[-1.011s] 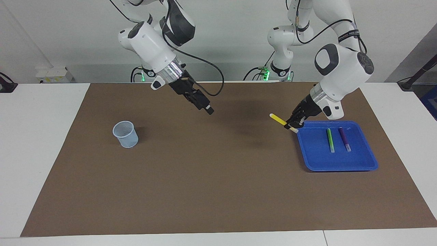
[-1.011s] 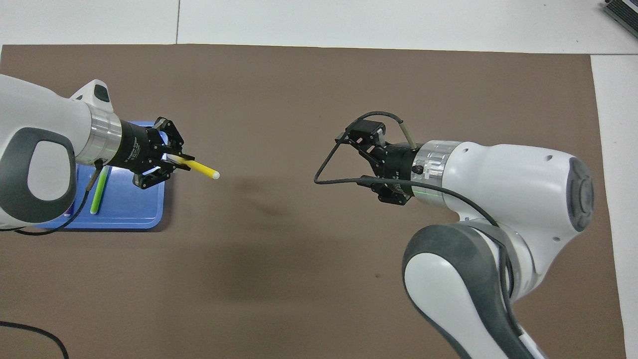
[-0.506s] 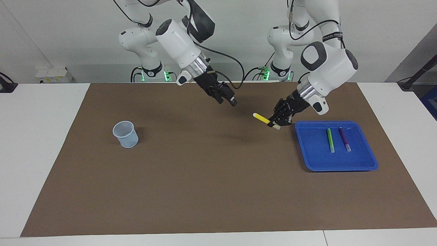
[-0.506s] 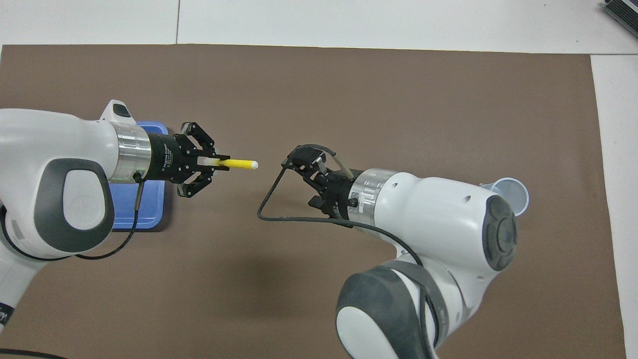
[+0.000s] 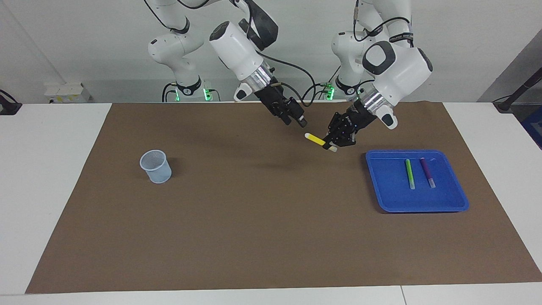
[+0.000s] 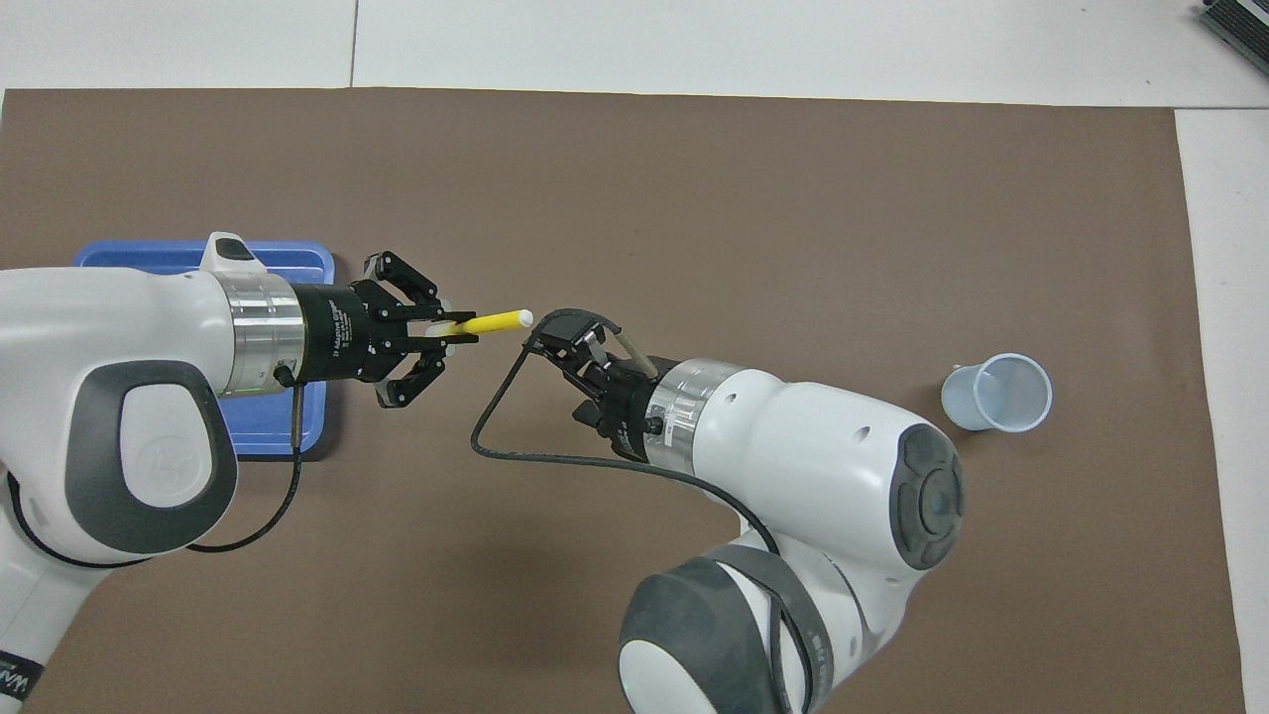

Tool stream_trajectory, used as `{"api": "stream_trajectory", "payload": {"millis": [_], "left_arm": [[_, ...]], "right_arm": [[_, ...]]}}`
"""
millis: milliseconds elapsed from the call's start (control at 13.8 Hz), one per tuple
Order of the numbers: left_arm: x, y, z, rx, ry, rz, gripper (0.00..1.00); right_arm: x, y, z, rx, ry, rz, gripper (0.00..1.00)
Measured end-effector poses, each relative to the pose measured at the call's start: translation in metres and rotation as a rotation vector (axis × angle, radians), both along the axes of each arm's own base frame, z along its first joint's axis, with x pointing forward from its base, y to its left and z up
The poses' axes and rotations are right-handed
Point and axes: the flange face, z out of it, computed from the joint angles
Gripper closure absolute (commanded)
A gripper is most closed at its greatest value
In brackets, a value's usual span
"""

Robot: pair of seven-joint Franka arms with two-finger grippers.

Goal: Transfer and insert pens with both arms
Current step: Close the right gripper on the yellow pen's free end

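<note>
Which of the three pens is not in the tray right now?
The yellow pen: the left pincer holds it in the air over the mat, while the green pen and purple pen lie in the blue tray.

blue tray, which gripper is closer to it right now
Left. The left gripper holds the yellow pen in the air just off the blue tray, toward mid-table; the right gripper is over the mat, toward mid-table from the pen's tip.

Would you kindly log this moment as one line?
left gripper: holds yellow pen | right gripper: beside pen's free tip | handover: pending
</note>
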Motion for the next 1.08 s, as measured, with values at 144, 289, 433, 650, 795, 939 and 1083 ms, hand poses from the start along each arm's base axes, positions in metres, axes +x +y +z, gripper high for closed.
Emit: {"api": "stream_trajectory", "payload": {"millis": [144, 289, 433, 650, 795, 939, 1083], "left_arm": [[0.0, 0.0, -0.001, -0.005, 0.009, 0.015, 1.0], [-0.003, -0.004, -0.005, -0.002, 0.016, 0.009, 1.0], [-0.008, -0.013, -0.009, 0.0, 0.022, -0.008, 1.0], [-0.012, -0.021, -0.01, 0.002, 0.019, -0.019, 1.0], [-0.013, -0.021, -0.009, 0.002, 0.016, -0.018, 1.0], [-0.013, -0.021, -0.007, 0.002, 0.013, -0.018, 1.0], [-0.014, -0.02, -0.007, 0.002, 0.013, -0.018, 1.0]], "right_arm": [[0.001, 0.004, -0.003, 0.002, -0.016, -0.008, 0.11], [0.001, 0.008, -0.001, 0.01, -0.039, -0.014, 0.11], [0.003, 0.011, 0.004, 0.022, -0.057, -0.028, 0.12], [0.006, 0.012, 0.004, 0.025, -0.06, -0.036, 0.21], [0.009, 0.014, -0.002, 0.02, -0.056, -0.038, 0.23], [0.011, 0.015, -0.005, 0.018, -0.054, -0.039, 0.31], [0.011, 0.016, -0.005, 0.018, -0.054, -0.039, 0.45]]}}
